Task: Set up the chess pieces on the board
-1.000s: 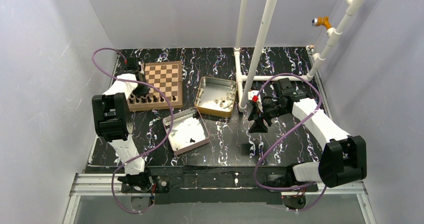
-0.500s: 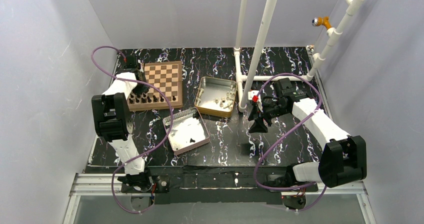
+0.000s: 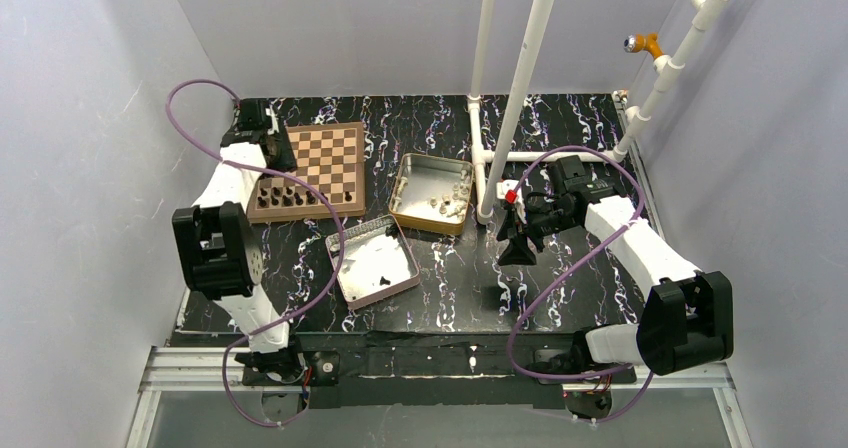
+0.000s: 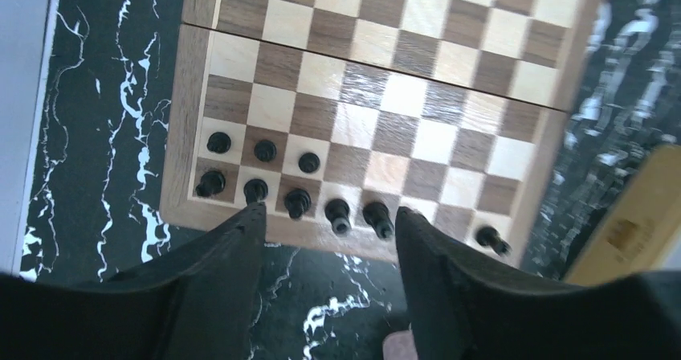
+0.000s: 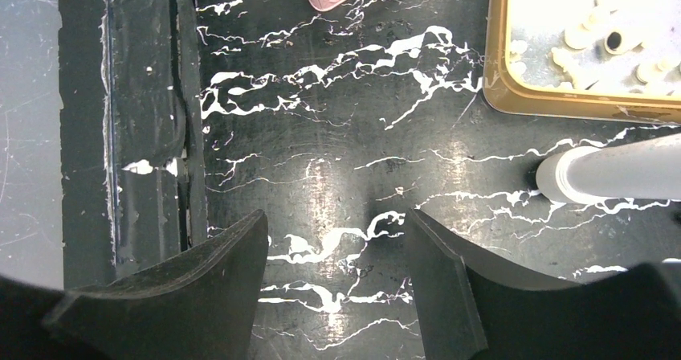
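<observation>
Right wrist: pipe [image 5: 610, 175] nr tin [image 5: 562, 107], gripper [image 5: 336, 219]

Your table [image 3: 450, 298] carries the board [image 3: 332, 156] at upper left, a gold tin [image 3: 418, 176] centrally, and a pink tin [image 3: 362, 270] below it.

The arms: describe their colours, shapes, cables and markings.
Both the left arm and right arm have white rounded shells with boxy black joint housings. A purple cable loops along each. The fingers are matte black wedges. A small red mark sits near the right wrist.
</observation>
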Controlling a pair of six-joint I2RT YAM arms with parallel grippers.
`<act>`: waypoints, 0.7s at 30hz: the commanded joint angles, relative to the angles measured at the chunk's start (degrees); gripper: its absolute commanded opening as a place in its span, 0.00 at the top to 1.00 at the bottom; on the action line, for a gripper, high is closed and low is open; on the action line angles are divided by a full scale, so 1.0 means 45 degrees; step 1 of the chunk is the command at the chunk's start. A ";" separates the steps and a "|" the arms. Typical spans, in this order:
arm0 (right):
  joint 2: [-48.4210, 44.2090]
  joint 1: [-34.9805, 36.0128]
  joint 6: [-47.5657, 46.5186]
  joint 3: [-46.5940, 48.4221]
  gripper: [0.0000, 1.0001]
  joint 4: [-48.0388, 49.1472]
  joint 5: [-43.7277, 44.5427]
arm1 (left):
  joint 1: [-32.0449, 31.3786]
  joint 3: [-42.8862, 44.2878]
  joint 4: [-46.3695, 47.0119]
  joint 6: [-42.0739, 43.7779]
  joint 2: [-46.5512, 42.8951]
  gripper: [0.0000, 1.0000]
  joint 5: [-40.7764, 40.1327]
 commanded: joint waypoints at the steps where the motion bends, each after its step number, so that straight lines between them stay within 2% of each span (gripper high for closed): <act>1: -0.0159 -0.0154 0.0797 0.0648 0.28 0.0386 0.0192 | 0.0066 -0.0495 -0.1012 -0.0092 -0.2681 0.37 0.1385; 3: -0.0224 -0.0229 0.2157 0.0750 0.26 0.1003 0.0553 | 0.0065 -0.0819 -0.1267 -0.0140 -0.3532 0.30 0.1781; 9: -0.0645 -0.0551 0.3286 0.1047 0.19 0.1351 0.0975 | 0.0059 -0.1773 -0.1625 -0.1155 -0.5797 0.03 0.2990; 16: -0.1757 -0.1444 0.5032 0.0912 0.03 0.2268 0.1256 | 0.0039 -0.2278 -0.2162 -0.1874 -0.7212 0.02 0.4163; 21: -0.2757 -0.2048 0.6443 0.0743 0.02 0.2864 0.1514 | -0.0176 -0.2340 -0.2652 -0.2098 -0.8178 0.02 0.4497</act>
